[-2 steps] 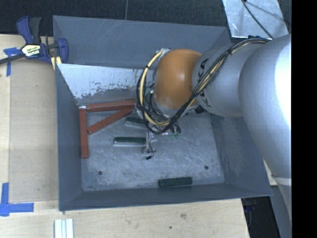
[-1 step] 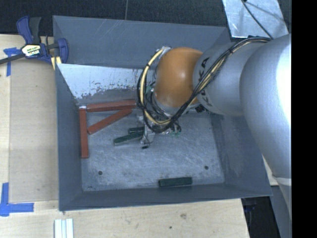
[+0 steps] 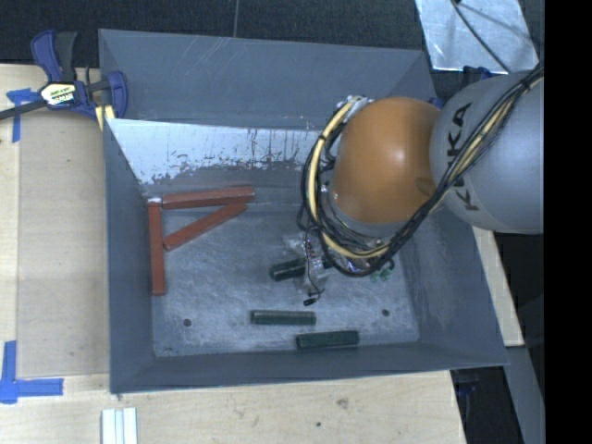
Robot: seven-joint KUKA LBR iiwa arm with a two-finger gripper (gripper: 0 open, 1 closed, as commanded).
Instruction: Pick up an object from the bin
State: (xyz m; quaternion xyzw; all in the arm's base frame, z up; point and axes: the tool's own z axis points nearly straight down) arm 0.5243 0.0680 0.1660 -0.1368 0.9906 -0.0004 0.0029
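Down in the grey bin [image 3: 129, 276], a short dark green rod [image 3: 283, 270] lay just left of the jaws; whether they clenched it was unclear.

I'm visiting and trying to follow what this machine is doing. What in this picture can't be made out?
All in the camera view:
- Gripper: largely hidden under the orange cover.
- Short dark stick beside it: its right end runs behind the gripper, so contact cannot be told.
- Bin floor under that cover: hidden by it.
- Two dark sticks near the front wall: too small to tell their material.
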